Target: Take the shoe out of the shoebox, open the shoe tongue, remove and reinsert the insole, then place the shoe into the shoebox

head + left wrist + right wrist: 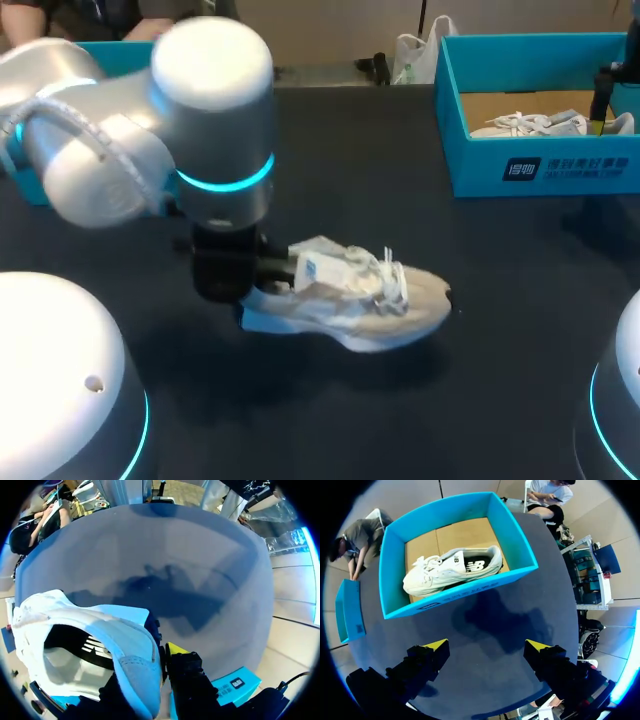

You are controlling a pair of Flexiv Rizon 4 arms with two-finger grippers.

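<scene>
Dark and wide, the desk (400, 420) has one white sneaker (350, 300) held in the air above its middle. It is out of the box, and its toe points toward my right side. Its laces sit loose on top. At the far right corner stands the blue shoebox (540, 165), and a second sneaker (450, 570) lies inside it. A second blue box stands on the desk, apart from the first.

The left end effector (150, 672) is at the heel of the sneaker. It looks closed on the soft heel wall. One yellow tip shows on the outside, and the other finger seems to be down inside the shoe. The right end effector (487, 647) hangs over bare desk just in front of the shoebox. Its fingers are spread wide and hold nothing, and it is well apart from the sneaker.

The tongue looks like the next part to open. The heel wall is soft, so it could fold or slip out of the pinch. Then the sneaker might fall onto the desk. A hard pull on the tongue could drag the whole shoe out of the pinch. The loose laces might also catch on a finger.
</scene>
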